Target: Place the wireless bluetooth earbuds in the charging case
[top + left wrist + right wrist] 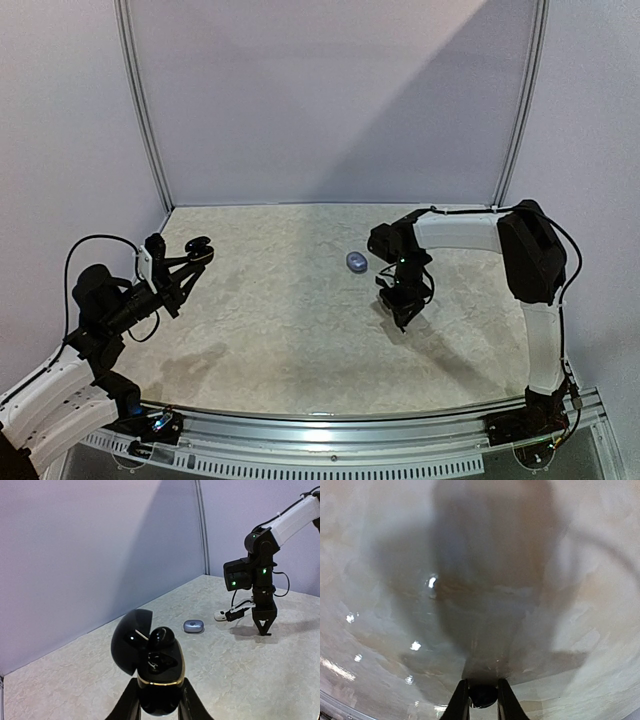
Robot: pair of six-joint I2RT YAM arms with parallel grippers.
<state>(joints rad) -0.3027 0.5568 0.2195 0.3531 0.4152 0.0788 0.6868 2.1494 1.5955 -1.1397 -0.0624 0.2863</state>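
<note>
Left gripper (159, 692): fingers are clamped on the lower body of the black charging case (159, 672). The case is held raised above the table (280, 340) at the left side.
Case attitude: the lid (131, 639) is swung open on the side away from the right arm and the pockets face up. This is judged to be a presentation for loading.
Case contents: a seated earbud (161, 636), dark and rounded, is seen in the far pocket. The near pocket appears vacant, but black on black leaves this uncertain.
Right gripper (481, 686): it is pointed straight down at the table on the right side. The fingers are drawn close together, and a small black earbud (482, 696) fills the gap between them. Contact appears made on both sides, so a grip is judged.
Reason for pose: a vertical approach is judged suited to lifting so small an object off a flat surface.
Task object location: one earbud is at table level in the right fingers and one is in the case. No other loose earbuds are made out.
Surroundings: a closed blue-grey case (357, 262) lies on the table just left of the right gripper, apart from it. A small white item is seen beside that gripper, identity not told.
Obstructions: the arms are well apart. Only the blue-grey case lies near the line between them, slightly to the far side.
</note>
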